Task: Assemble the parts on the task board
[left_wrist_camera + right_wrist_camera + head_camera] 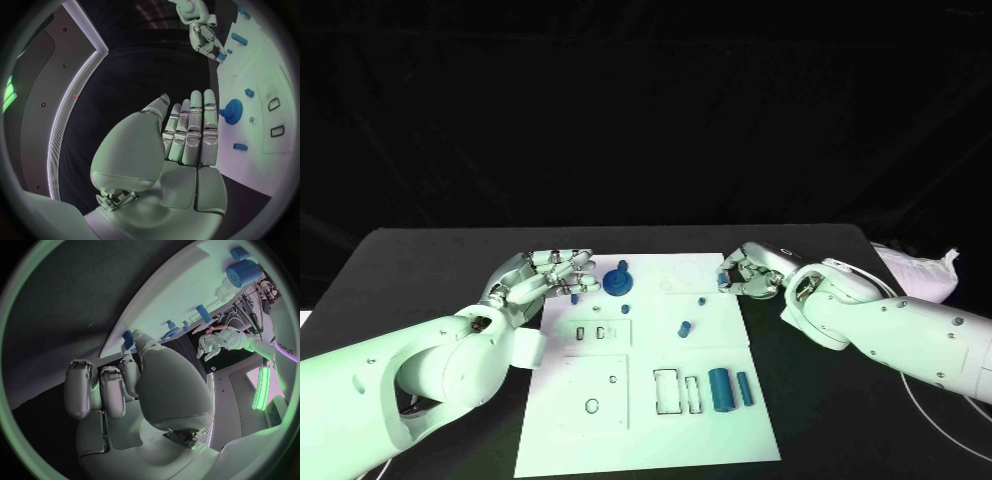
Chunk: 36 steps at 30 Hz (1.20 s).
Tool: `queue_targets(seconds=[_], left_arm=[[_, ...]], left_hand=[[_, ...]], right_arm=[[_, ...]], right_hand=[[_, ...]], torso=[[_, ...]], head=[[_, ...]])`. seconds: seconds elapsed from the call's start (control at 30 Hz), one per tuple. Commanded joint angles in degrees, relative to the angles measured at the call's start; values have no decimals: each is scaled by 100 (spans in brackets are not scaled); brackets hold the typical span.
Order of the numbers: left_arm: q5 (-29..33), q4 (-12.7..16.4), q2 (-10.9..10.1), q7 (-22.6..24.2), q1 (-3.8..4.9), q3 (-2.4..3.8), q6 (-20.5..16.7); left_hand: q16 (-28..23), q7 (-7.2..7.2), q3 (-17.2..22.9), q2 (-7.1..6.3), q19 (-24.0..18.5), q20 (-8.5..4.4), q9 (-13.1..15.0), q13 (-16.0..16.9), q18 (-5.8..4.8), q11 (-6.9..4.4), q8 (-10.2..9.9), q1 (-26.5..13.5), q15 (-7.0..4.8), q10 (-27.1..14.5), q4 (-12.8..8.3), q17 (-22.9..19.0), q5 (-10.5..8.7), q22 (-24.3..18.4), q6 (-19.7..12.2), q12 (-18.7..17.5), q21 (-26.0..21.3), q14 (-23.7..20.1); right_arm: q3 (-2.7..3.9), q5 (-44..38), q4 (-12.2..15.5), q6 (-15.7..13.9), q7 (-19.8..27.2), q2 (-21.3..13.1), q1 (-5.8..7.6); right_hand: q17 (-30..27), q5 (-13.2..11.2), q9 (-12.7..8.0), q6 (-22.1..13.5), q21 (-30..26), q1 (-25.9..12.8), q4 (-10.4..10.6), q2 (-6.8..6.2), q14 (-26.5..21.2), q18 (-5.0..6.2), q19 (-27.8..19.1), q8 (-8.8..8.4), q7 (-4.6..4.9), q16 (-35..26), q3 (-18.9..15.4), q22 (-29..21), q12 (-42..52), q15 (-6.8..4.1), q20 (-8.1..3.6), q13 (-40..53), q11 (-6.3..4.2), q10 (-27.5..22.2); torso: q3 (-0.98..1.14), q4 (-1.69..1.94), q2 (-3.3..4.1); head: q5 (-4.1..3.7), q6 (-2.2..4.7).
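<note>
Two hands sit at the far end of the task board (pixel 646 420), one at each side edge.

Left hand (pixel 548 275): at the board's far left edge, fingers (pixel 195 131) straight and lying close side by side, thumb apart, nothing in the palm. Fingertips are just beside the blue gear (pixel 619 281), which lies flat on the board to the hand's right; contact cannot be told. A small blue peg (pixel 574 297) lies at the board's left edge, just near of the fingertips.

Right hand (pixel 750 273): at the board's far right edge, fingers curled in over the board's rim. A small blue part (pixel 128 338) shows at the thumb tip in the right wrist view; whether it is pinched or merely lies there cannot be told.

Between the hands and nearer: a short blue peg (pixel 685 328) lies tilted at mid-board, well apart from both hands. Toward the near right of the board a large blue cylinder (pixel 720 389) lies lengthwise, with a slimmer blue pin (pixel 744 389) just to its right, beside outlined slots.

The board lies on the black table (pixel 401 270). A white object (pixel 920 270) lies at the table's right edge, beyond the right arm.
</note>
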Motion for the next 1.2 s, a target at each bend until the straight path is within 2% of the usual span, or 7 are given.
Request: queue_targets(seconds=[0.03,0.37,0.63,0.8,0.97,1.1,1.2], left_arm=[[11,6,10,30,0,3,111],[11,9,4,25,0,3,108],[11,4,9,26,0,3,112],[11,-7,12,29,0,3,116],[11,-25,9,38,0,3,119],[11,-49,12,48,-1,3,119],[11,-75,23,57,-1,3,121]], left_hand=[[-34,-2,28,-42,25,13,-6,-5,49,-3,-14,-3,26,-34,11,5,-3,-9,-34,-16,-32,-28],[-34,-2,28,-42,25,13,-6,-5,49,-3,-14,-3,26,-34,11,5,-3,-9,-34,-16,-32,-28],[-34,-2,28,-42,25,13,-6,-5,49,-3,-14,-3,26,-34,11,5,-3,-9,-34,-16,-32,-28],[-34,-2,28,-42,25,13,-6,-5,49,-3,-14,-3,26,-34,11,5,-3,-9,-34,-16,-32,-28],[-34,-2,28,-42,25,13,-6,-5,49,-3,-14,-3,26,-34,11,5,-3,-9,-34,-16,-32,-28],[-34,-2,28,-42,25,13,-6,-5,49,-3,-14,-3,26,-34,11,5,-3,-9,-34,-16,-32,-28],[-34,-2,28,-42,25,13,-6,-5,49,-3,-14,-3,26,-34,11,5,-3,-9,-34,-16,-32,-28]], right_arm=[[-6,-112,-10,191,-55,15,-14],[-6,-171,-47,236,-79,30,-14],[8,11,52,-45,-63,51,-13],[32,-97,320,-352,-289,27,-10],[63,-512,850,-657,-368,26,-3],[71,-754,1074,-732,-546,191,-4],[72,-926,1207,-685,-750,379,-11]], right_hand=[[1213,-76,15,107,36,-11,-10,92,543,-116,5,52,-13,35,57,6,-9,-64,-63,165,-74,7],[1236,-165,45,355,33,-16,-87,145,548,-115,4,135,-108,44,151,5,-5,-128,-120,176,-151,20],[1260,-102,93,577,39,-170,-64,200,553,-119,16,244,-222,54,168,20,25,-209,-195,205,-251,58],[1293,27,106,597,47,-258,-33,214,560,-122,28,256,-249,68,166,36,21,-233,-222,207,-273,67],[1313,101,100,548,54,-248,-55,242,565,-126,39,226,-241,77,204,49,26,-240,-235,214,-273,76],[1314,105,100,546,52,-263,-49,246,565,-125,38,224,-238,78,205,46,20,-239,-236,211,-270,75],[1309,111,102,549,50,-262,-51,258,564,-124,36,224,-240,76,216,41,12,-238,-237,206,-271,73]], torso=[[4,-2,-1],[3,1,1],[6,1,-3],[-1,12,-15],[0,19,-13],[-9,3,-38],[-22,25,-56]], head=[[26,-1],[0,-25],[8,-12],[9,-3],[15,-2],[77,-22],[100,-47]])
